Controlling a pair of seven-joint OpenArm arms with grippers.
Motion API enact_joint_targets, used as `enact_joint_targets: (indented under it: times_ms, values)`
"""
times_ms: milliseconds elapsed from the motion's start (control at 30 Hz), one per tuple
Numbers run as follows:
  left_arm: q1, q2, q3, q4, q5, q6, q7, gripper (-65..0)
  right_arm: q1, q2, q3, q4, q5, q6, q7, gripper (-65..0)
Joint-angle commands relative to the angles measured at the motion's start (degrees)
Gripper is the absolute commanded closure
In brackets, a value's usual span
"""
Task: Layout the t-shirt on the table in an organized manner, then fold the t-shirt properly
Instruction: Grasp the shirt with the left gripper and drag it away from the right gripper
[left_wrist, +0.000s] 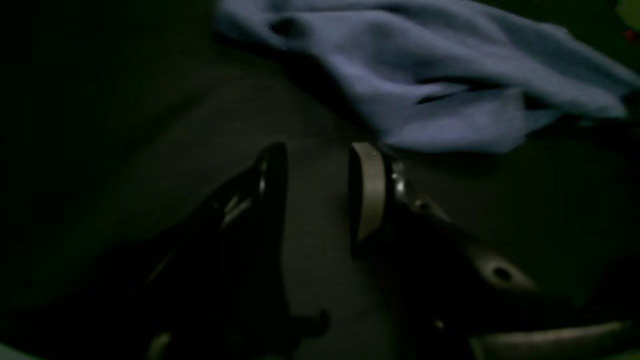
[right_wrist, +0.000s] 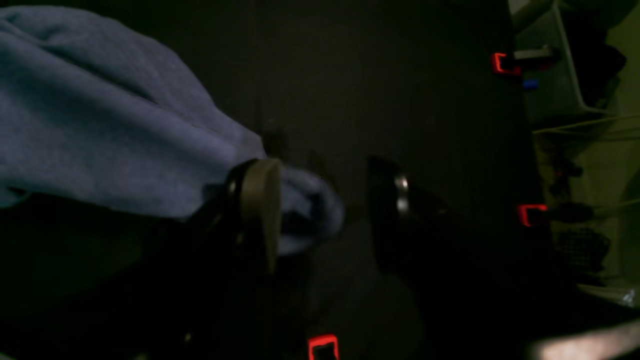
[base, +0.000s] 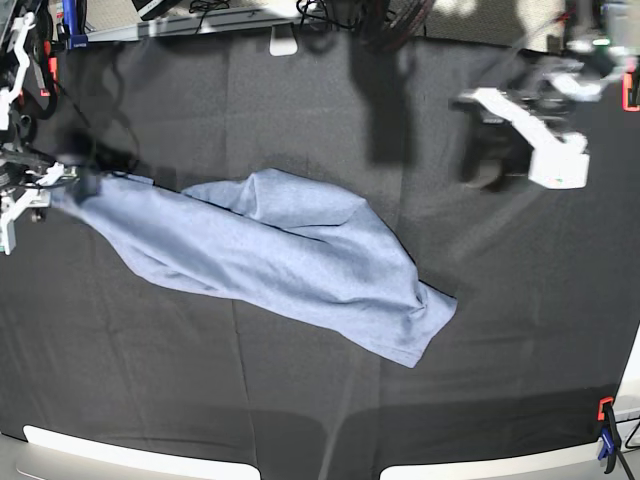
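T-shirt (base: 270, 262) found lying on the black-draped worktop (base: 500, 330), bunched into a long diagonal band from the far left edge of the base view down toward centre-right, with folds and a raised ridge near the middle. Not laid flat; no lettering visible on the exposed side. Layout judged incomplete, folding not begun.

Right gripper (right_wrist: 320, 210) positioned at the end of the band near the worktop's edge. Jaws parted, with a tip of cloth lying in the gap against the tan pad; not pinched from both sides, so judged released rather than gripping. Placement consistent with drawing that end outward to stretch the garment.

Left gripper (left_wrist: 317, 190) positioned over bare worktop just beside a rumpled edge of the garment. Jaws apart, nothing between them. In the base view that arm appears raised and well apart from the band's lower end.

Red clamps (right_wrist: 531, 214) noted at the worktop's edge, apparently holding the black drape in place.

Risk noted: with neither end gripped, the cloth may settle back into creases.
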Motion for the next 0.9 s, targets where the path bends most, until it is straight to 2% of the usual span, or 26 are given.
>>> enact_joint_targets:
  times_ms: [0,100,233,400,600,867]
  values:
    - [-0.87,0.42,1.64,0.94,-1.16,-0.50,-1.38,-19.2,0.46,0.70,0.42,0.74,0.11,-0.33,1.09,-27.7]
    - [-3.76,2.80,7.69,0.81,3.10,0.09,-1.36,-19.2,0.46,0.74,0.42,0.74,2.36,-0.26,0.42,-27.7]
    - [-6.75,5.16,13.14,0.68,8.66,6.73,-1.38,-19.2,0.46,0.74,0.42,0.74,2.14,-0.24,0.17,-27.6]
    - [-10.38,8.07,15.80,-4.83,10.91,12.11,-1.38,-19.2,0.46,0.76,0.42,0.74,2.16,-0.24,-0.79,-27.6]
    - [-15.91,12.46,15.78,-18.40,10.49,12.04,-1.33,-19.2,0.46,0.76,0.42,0.74,2.16,-0.24,-0.83,-27.6]
    - [-19.87,13.38,15.78,-25.44,8.44,12.04,-1.36,-19.7,0.48,0.76,0.42,0.74,2.16,-0.24,-0.83,-27.6]
